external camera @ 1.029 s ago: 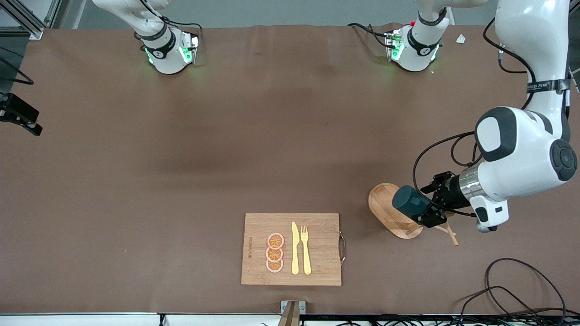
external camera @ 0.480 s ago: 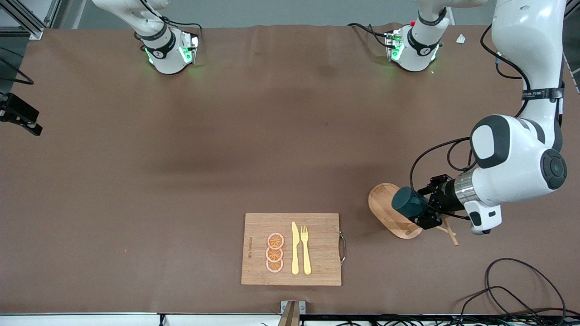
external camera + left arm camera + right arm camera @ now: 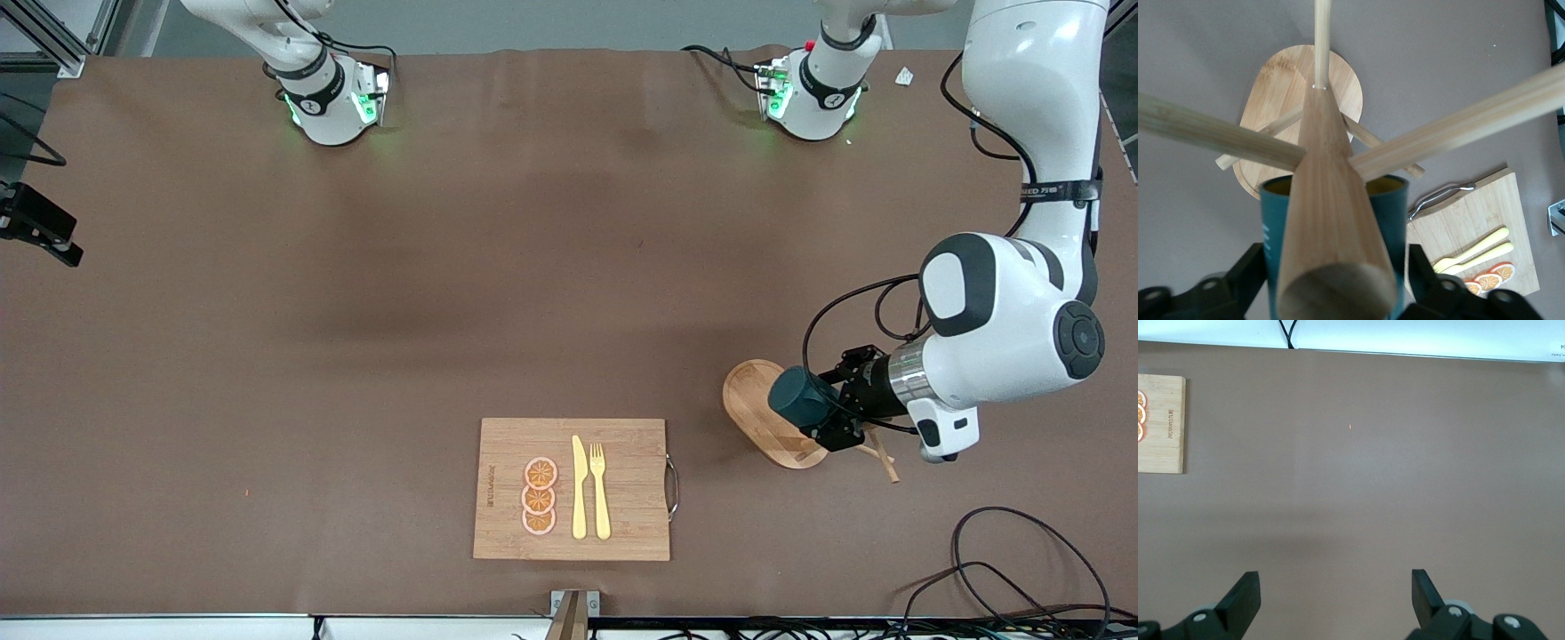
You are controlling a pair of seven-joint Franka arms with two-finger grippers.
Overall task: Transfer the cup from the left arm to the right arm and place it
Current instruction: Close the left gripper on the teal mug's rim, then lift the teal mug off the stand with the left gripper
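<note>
The dark teal cup point(image 3: 794, 396) hangs mouth-down over a peg of a wooden mug rack, above the rack's oval bamboo base point(image 3: 754, 411). My left gripper point(image 3: 816, 407) reaches steeply down from the left arm's end of the table. Its black fingers point(image 3: 1251, 261) press against both sides of the cup point(image 3: 1275, 227). The rack's thick post point(image 3: 1331, 227) and pegs cover most of the cup in the left wrist view; a strip of yellow inside shows at its rim. My right gripper point(image 3: 1335, 577) is open over bare brown table, holding nothing. It shows at the left edge of the front view.
A bamboo cutting board point(image 3: 627, 498) lies near the table's front edge with a yellow knife point(image 3: 579, 489), a yellow fork point(image 3: 600, 489) and orange slices point(image 3: 539, 497). Loose black cables point(image 3: 1022, 556) lie at the front corner toward the left arm's end.
The left gripper's fingers have come together onto the cup's sides, and the left arm has shifted slightly toward the rack. The cup has stayed on its peg. The right arm shows no movement.
</note>
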